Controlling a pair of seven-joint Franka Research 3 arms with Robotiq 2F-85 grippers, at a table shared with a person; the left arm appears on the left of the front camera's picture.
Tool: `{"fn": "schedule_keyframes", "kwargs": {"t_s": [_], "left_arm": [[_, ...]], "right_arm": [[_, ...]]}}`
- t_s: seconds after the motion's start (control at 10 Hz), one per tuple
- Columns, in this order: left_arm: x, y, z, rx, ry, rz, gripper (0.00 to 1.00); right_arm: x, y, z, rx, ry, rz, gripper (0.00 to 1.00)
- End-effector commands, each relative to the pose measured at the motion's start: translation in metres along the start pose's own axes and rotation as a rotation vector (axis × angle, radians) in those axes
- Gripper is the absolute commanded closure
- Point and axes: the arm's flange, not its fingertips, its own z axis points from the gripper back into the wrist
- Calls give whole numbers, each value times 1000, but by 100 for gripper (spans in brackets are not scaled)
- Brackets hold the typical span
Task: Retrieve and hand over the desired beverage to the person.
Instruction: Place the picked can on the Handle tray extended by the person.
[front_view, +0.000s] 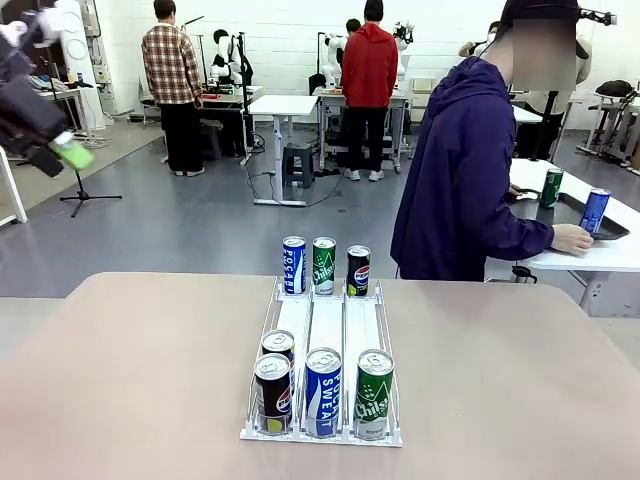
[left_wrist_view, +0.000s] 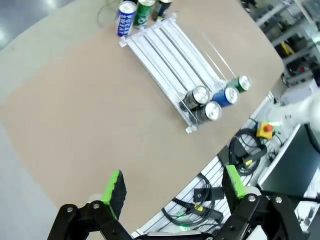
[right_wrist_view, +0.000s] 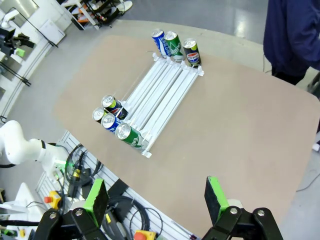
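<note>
1. Hovering high over the bench (right_wrist_view: 260, 130), both tools spread wide and empty: left tool (left_wrist_view: 172, 192), right tool (right_wrist_view: 155, 197).
2. Rack (front_view: 322, 330) lies below and ahead of each; its lanes run from robot to person.
3. Near end of the rack: black can (front_view: 272, 392), blue can (front_view: 323, 391), green can (front_view: 374, 393), all upright.
4. Person (front_view: 470, 170) stands beyond the rack's far end, right of it, so right arm looks better placed for handover. Desired drink: cannot tell.

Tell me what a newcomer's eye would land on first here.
The clear can rack at the table's middle stands out first, with four cans at its near end and three cans upright just past its far end. Behind it the person in the dark jacket is turned toward a side table, hand beside a blue can.
</note>
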Motion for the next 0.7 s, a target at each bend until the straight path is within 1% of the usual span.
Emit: {"fn": "schedule_keyframes", "kwargs": {"t_s": [0.0, 0.2, 0.3, 0.4, 0.5, 0.6], "left_arm": [[-24, 5, 13, -50, -70, -48, 0], [-33, 11, 18, -85, -91, -46, 0], [-31, 12, 19, -113, -80, -25, 0], [-27, 12, 17, -111, -74, 4, 0], [-31, 10, 25, -64, -77, -29, 0], [-31, 10, 25, -64, -77, -29, 0]], "right_arm": [[1, -2, -1, 3, 9, 11, 0], [1, -2, -1, 3, 9, 11, 0], [1, -2, -1, 3, 9, 11, 0], [1, -2, -1, 3, 9, 11, 0], [1, -2, -1, 3, 9, 11, 0], [1, -2, -1, 3, 9, 11, 0]]}}
